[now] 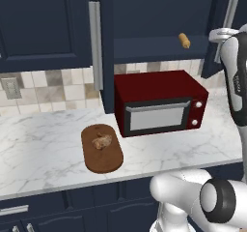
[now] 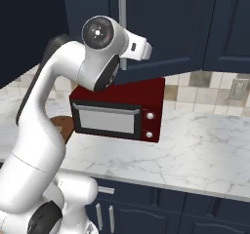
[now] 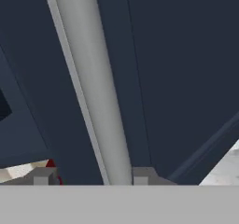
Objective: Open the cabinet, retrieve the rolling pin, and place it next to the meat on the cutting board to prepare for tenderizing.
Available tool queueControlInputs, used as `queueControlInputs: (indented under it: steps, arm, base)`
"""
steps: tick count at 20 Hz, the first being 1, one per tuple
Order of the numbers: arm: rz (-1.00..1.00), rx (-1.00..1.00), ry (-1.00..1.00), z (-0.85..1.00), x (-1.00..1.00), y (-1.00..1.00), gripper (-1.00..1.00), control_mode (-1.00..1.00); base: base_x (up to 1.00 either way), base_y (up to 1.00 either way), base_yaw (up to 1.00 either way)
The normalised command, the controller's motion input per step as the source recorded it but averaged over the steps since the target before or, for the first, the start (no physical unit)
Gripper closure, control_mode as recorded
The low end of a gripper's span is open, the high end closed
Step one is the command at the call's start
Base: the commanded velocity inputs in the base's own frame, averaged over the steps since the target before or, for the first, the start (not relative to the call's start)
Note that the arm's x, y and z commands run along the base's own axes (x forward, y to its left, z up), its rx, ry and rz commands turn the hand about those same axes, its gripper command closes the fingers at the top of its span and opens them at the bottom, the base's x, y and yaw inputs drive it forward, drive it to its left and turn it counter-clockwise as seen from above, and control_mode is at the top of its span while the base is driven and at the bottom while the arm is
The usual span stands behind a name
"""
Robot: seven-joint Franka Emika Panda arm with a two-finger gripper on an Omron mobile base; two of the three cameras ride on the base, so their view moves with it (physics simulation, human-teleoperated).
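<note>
Marble counter (image 1: pixel 43 144); oval wooden cutting board (image 1: pixel 107 161), lumpy meat (image 1: pixel 102 141).

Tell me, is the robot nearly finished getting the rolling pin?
Not yet. The cabinet doors stand open, and the jaws straddle one door's handle. The rolling pin still lies on the shelf. The meat waits alone on the cutting board.

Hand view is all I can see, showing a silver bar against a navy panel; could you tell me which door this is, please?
Observer: It is the right door of the cabinet; the gripper straddles its handle.
Operator: Is the rolling pin visible?
Observer: Yes, the rolling pin lies on the shelf inside, above the microwave.
Operator: And the meat?
Observer: The meat sits on the cutting board, left of the microwave.
</note>
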Motion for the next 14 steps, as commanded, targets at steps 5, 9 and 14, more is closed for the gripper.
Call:
queueControlInputs:
  steps: [5, 9, 14]
  arm:
    - [0.01, 0.04, 0.04, -0.01, -0.36, -0.47, -1.0, -1.0]
    - [-0.01, 0.0, 0.08, -0.04, -0.02, 0.0, -1.0, -1.0]
    - [-0.05, -0.06, -0.09, 0.0, -0.74, 0.07, -1.0, -1.0]
  base:
    - [0.0, 0.0, 0.0]
    - [0.0, 0.0, 0.0]
    - [0.0, 0.0, 0.0]
